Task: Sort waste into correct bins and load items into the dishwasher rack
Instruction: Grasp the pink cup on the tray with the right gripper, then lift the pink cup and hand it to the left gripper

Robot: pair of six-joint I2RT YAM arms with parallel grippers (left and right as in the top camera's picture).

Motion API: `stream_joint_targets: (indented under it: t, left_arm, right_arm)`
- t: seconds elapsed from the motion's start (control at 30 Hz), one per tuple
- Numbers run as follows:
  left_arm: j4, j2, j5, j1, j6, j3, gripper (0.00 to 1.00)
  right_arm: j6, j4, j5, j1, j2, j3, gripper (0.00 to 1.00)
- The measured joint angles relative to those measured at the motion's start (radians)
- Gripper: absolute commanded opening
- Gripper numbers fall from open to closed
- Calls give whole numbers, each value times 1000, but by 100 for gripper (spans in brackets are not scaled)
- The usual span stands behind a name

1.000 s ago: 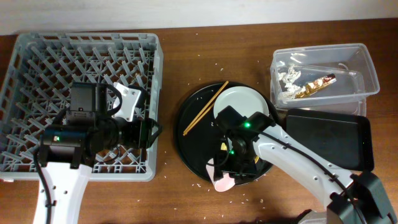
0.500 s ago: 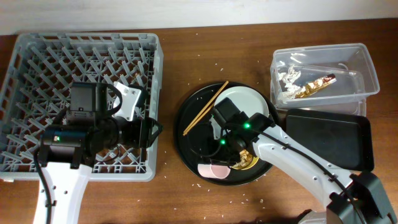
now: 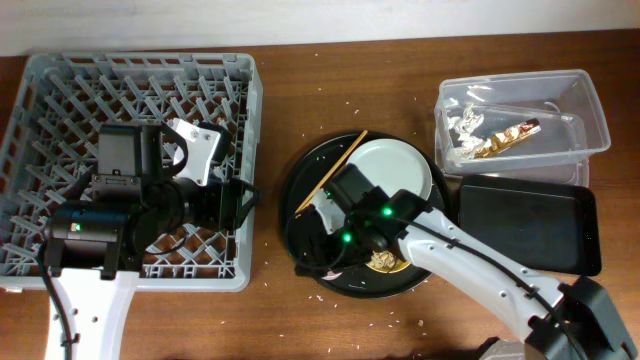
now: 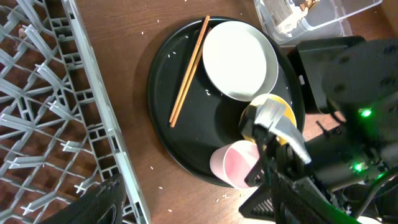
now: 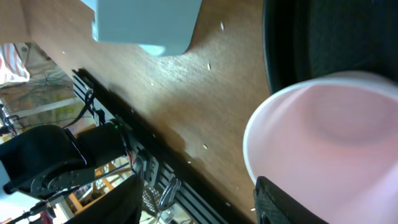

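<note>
The pink cup (image 4: pixel 235 165) lies tilted at the front edge of the round black tray (image 4: pixel 163 81), its mouth facing up. It fills the right side of the right wrist view (image 5: pixel 329 130). My right gripper (image 5: pixel 199 202) has its jaws partly open, and its right finger (image 5: pixel 292 199) reaches into the cup's mouth. From overhead, the right gripper (image 3: pixel 312 245) hides the cup. The white plate (image 3: pixel 398 165), chopsticks (image 3: pixel 330 175) and yellow bowl (image 3: pixel 386 264) with scraps are on the tray. My left gripper (image 4: pixel 193 205) is open and empty at the grey rack's (image 3: pixel 60 90) right edge.
The clear tub (image 3: pixel 592 112) at the back right holds crumpled paper (image 3: pixel 462 130) and the gold wrapper (image 3: pixel 505 138). The shallow black tray (image 3: pixel 530 225) lies in front of it. Rice crumbs are scattered on the wooden table. The rack corner (image 5: pixel 146 25) shows ahead of the right gripper.
My right arm has swung left and back across the round tray. The pink cup went with it and is now hidden from overhead. My left arm rose slightly.
</note>
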Motion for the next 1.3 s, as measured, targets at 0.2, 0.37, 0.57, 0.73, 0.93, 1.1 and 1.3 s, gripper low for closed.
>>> stream_joint_targets:
  t: [0.2, 0.37, 0.57, 0.73, 0.93, 1.1, 1.3]
  left_arm:
    - [1, 0, 0, 0, -1, 0, 80]
    - [7, 0, 0, 0, -1, 0, 80]
    - [10, 0, -3, 0, -1, 0, 81]
    - [10, 0, -4, 0, -1, 0, 81]
    - [3, 0, -4, 0, -1, 0, 81]
    - [75, 1, 47, 1, -113, 0, 80]
    - [282, 68, 568, 3, -177, 5, 81]
  right_arm:
    - [-78, -255, 205, -111, -111, 142, 58]
    - [-53, -270, 356, -120, -8, 91, 48]
    - [-33, -224, 326, -85, 104, 69, 37]
    - [0, -155, 326, -70, 104, 32, 15]
    - [20, -182, 326, -81, 101, 56, 4]
    - [-158, -251, 223, -252, -43, 381, 4]
    - [-445, -224, -219, -372, -83, 534, 4]
